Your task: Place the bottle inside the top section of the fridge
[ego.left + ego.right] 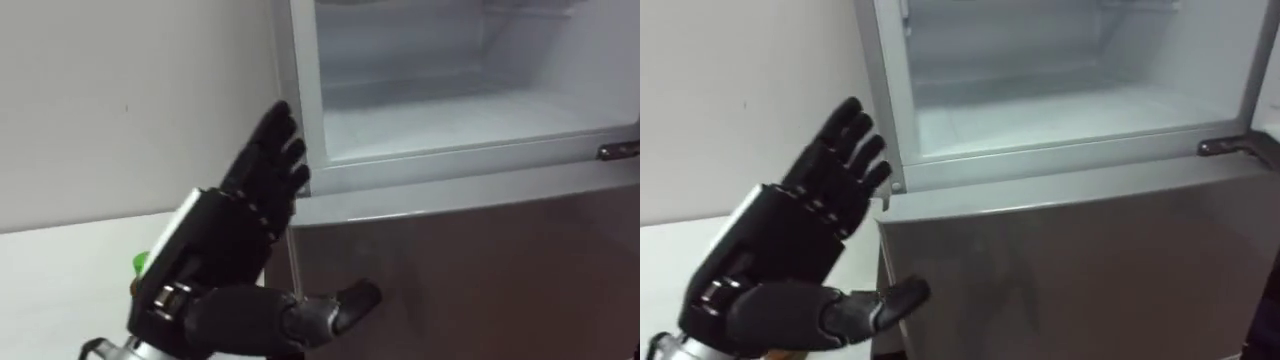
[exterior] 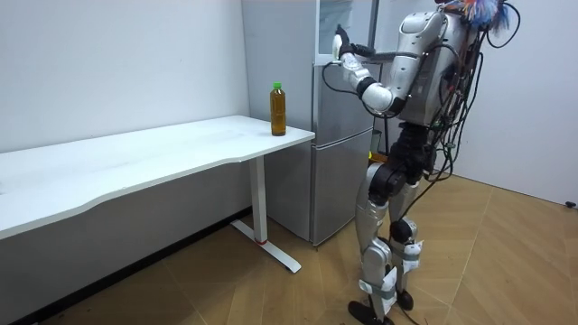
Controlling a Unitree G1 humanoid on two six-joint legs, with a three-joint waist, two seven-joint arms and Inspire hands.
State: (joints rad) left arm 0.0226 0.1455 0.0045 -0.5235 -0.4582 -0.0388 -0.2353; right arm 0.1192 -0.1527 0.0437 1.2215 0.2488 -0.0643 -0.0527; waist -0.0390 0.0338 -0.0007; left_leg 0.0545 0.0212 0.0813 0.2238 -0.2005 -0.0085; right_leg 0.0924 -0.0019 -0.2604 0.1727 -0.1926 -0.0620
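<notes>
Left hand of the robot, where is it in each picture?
Left eye view: the left hand is lower left, fingers straight, beside the left edge of the open upper fridge.
Right eye view: the hand is lower left, by the same edge.
Room view: the hand is raised, upper middle, at the fridge.
Shared landmark: the upper fridge's left edge.

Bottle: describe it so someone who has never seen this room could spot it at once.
A long white table runs along the wall to a grey fridge. At the end nearest the fridge stands the bottle, upright. Its amber body and green cap stand out against the white top and wall.
</notes>
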